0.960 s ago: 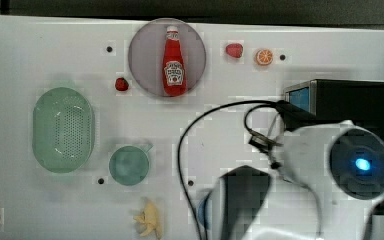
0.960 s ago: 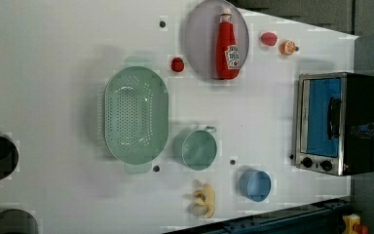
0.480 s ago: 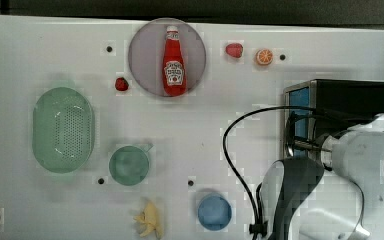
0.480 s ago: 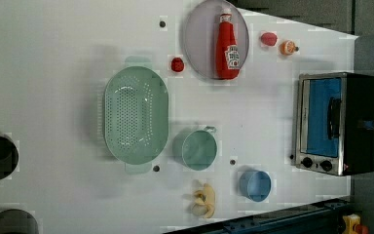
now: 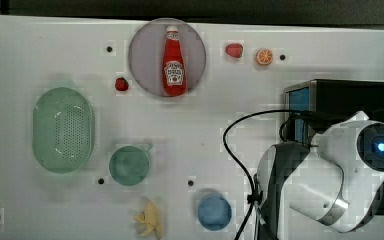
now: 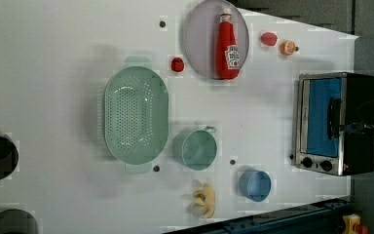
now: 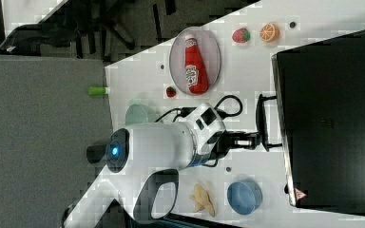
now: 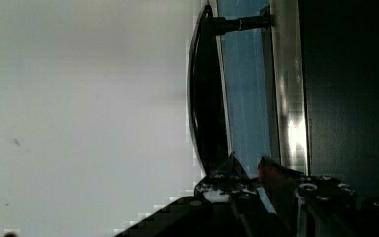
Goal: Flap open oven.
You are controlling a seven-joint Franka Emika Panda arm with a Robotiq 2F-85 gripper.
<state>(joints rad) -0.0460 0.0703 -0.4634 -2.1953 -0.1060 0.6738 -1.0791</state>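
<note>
Fingers of the gripper (image 7: 253,140) stand only a little apart at the black bar handle (image 7: 262,120) of the oven (image 7: 332,118); the wrist view shows both fingertips (image 8: 225,173) on the door side of the bar (image 8: 208,94), in the gap before the blue glass. Whether the fingers touch the bar cannot be told. In the right view the gripper reaches level from the white arm (image 7: 157,147) toward the handle's lower end. The oven (image 6: 338,123) sits at the left view's right edge of the white table (image 6: 53,73), its door shut against the silver frame and two black knobs below the glass; in the top view the oven (image 5: 350,100) lies at the right, partly under the arm. Elsewhere on the table lie a ketchup bottle (image 5: 173,62) on a round plate (image 5: 145,55), a green colander (image 5: 63,130), a green cup (image 5: 129,165), a blue cup (image 5: 214,212), a banana (image 5: 149,219), two strawberries (image 5: 234,50) and an orange half (image 5: 264,56).
</note>
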